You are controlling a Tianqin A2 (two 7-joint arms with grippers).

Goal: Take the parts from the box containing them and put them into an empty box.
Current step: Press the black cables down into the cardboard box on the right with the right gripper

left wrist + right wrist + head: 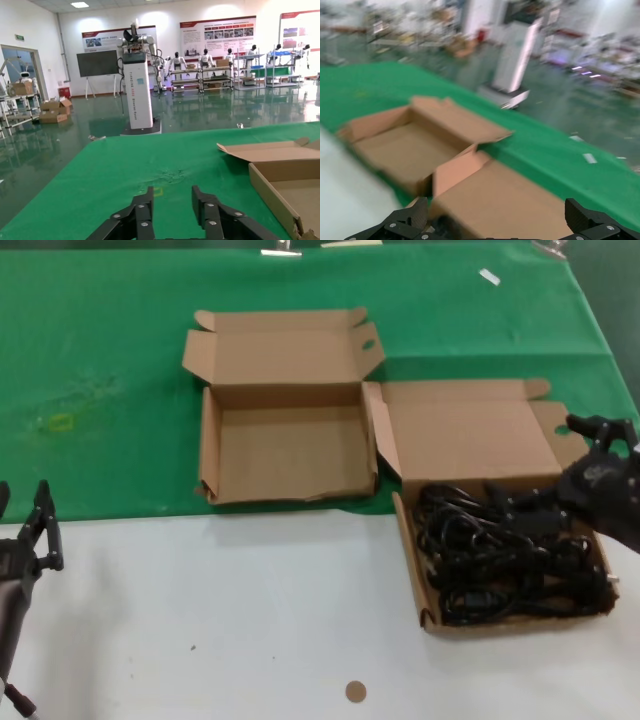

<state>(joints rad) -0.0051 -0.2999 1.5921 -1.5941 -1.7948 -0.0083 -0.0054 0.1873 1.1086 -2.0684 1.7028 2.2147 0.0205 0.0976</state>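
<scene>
The right claw [600, 455] is seen spread wide and holding nothing, poised at the far right corner of the full box [420, 580]; the cables [500, 550] lie just below and to its left, tangled, with no clear long axis. The empty box [212, 445] sits farther left, its right wall touching the full box's flap. The left claw [30, 530] is parked well apart, partly open over the table [250, 620].

Head camera high, looking down; wrist cameras low, facing the hall; all apparently share the empty box [285, 450].
</scene>
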